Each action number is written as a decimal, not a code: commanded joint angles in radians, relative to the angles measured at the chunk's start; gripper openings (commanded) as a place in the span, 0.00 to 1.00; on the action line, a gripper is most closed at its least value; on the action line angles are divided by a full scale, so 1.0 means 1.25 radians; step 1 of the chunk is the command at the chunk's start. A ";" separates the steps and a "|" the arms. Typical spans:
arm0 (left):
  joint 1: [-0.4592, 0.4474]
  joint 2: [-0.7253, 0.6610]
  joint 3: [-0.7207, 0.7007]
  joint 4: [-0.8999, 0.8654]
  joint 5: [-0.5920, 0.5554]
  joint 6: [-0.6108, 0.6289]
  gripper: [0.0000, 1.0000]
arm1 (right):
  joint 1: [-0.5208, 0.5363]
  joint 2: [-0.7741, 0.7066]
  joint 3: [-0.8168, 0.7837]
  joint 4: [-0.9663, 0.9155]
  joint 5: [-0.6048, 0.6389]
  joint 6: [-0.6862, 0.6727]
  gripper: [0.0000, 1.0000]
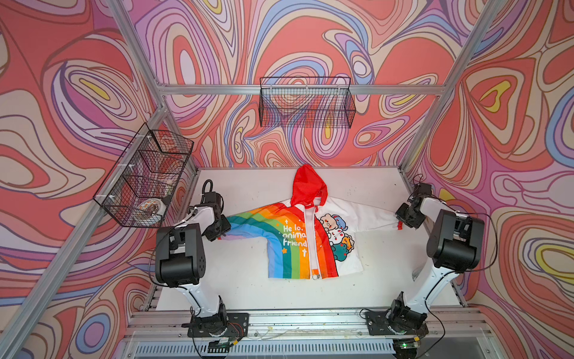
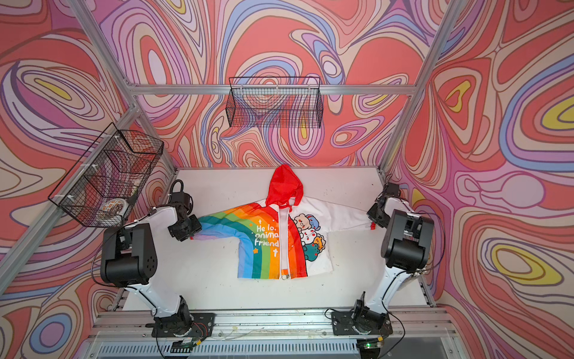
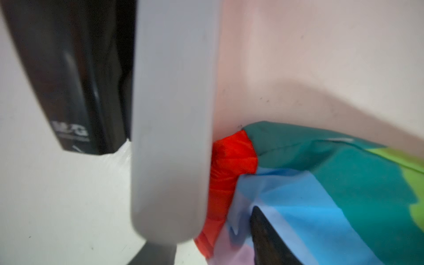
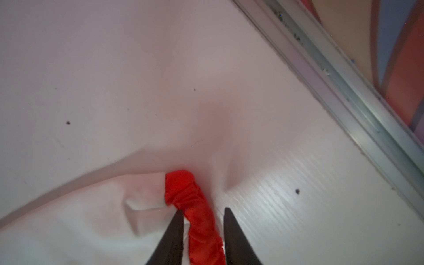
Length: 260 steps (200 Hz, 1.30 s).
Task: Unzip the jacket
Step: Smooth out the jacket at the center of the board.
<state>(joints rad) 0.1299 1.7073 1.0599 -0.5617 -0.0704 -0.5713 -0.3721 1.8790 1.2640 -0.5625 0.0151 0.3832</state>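
Right gripper (image 4: 203, 209): jaws parted astride the red gathered cuff (image 4: 195, 206) of the small thin hooded jacket (image 1: 298, 245) (rainbow half, white cartoon half), not clamped. Left gripper (image 1: 217, 231) is at the jacket's rainbow sleeve end. Only one finger shows, so its state can't be told. Jacket lies flat, front up, on the white tabletop (image 1: 248, 186). Fabric looks light, limp and slippery, and will likely bunch. Best hold: collar beside the white zipper (image 1: 310, 242), plus the slider. Slider too small to locate.

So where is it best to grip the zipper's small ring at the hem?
Probably pinch the ring across its rim, coming down from the near side: it lies flat at the jacket hem, with bare table before it.
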 commanded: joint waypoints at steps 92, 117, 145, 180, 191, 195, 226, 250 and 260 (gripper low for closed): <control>-0.294 -0.220 0.061 -0.019 -0.165 0.036 0.59 | 0.363 -0.356 -0.115 0.096 -0.087 0.059 0.43; -0.359 -0.137 0.112 0.095 0.022 0.098 0.35 | 0.562 -0.380 -0.170 0.159 -0.119 0.126 0.36; -0.380 0.011 0.204 0.144 0.171 0.111 0.14 | 0.764 -0.360 -0.215 0.247 -0.115 0.187 0.23; -0.381 0.156 0.283 0.188 0.283 0.089 0.04 | 0.922 -0.286 -0.286 0.377 -0.160 0.250 0.03; -0.382 0.194 0.306 0.183 0.294 0.084 0.02 | 0.949 -0.266 -0.304 0.398 -0.166 0.269 0.00; -0.382 0.206 0.313 0.182 0.295 0.082 0.02 | 0.957 -0.259 -0.309 0.406 -0.167 0.277 0.00; -0.379 0.282 0.360 0.145 0.240 0.069 0.00 | 0.989 -0.195 -0.317 0.408 -0.185 0.305 0.00; -0.372 0.342 0.412 0.098 0.193 0.049 0.00 | 1.022 -0.145 -0.307 0.390 -0.189 0.309 0.00; -0.367 0.363 0.428 0.086 0.190 0.041 0.00 | 1.032 -0.132 -0.311 0.392 -0.190 0.311 0.00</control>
<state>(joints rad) -0.3450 2.1056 1.5349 -0.3859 0.2138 -0.4866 0.8833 1.6760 0.8665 -0.0872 -0.2077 0.7467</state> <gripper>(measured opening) 0.047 0.043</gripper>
